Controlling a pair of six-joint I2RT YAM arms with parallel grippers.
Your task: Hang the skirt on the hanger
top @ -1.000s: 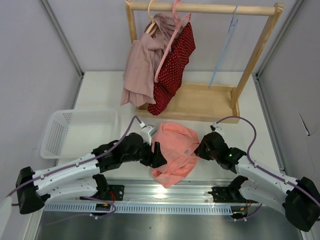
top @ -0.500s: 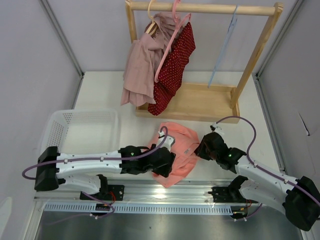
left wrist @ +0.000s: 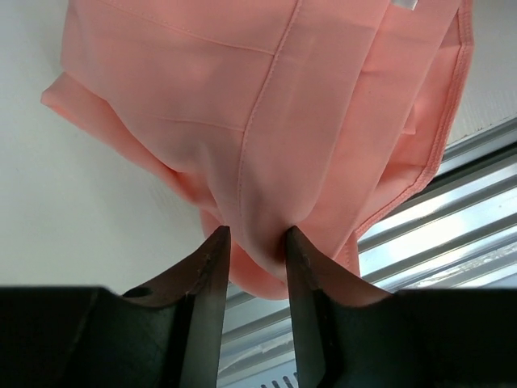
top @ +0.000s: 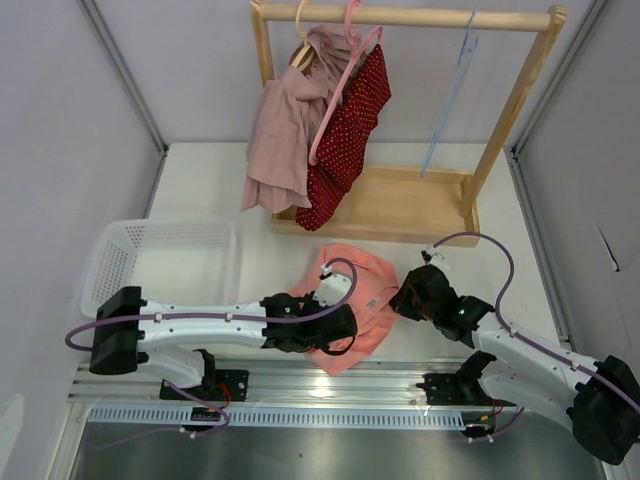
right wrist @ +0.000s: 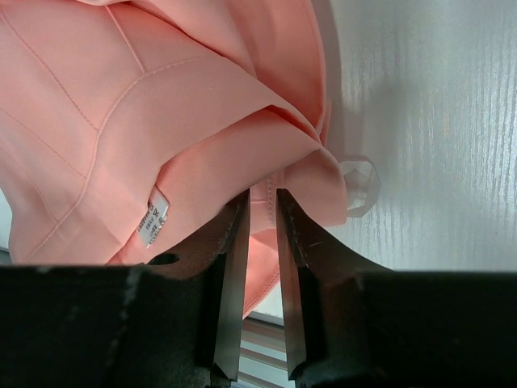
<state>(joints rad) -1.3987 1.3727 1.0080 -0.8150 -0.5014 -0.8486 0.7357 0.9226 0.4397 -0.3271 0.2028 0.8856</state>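
Skirt point(top: 370, 285) on table point(top: 210, 180), one fold loose between left jaws, another in right jaws.

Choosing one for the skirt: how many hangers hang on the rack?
3: a wooden hanger at the rail's left end, a pink hanger beside it, a bare blue hanger farther right.

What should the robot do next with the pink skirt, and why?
Probably squeeze the left gripper fully shut. It straddles a fold at the near edge of the skirt, while the right gripper pinches the other side. With both grips firm, the skirt could be lifted toward the blue hanger.
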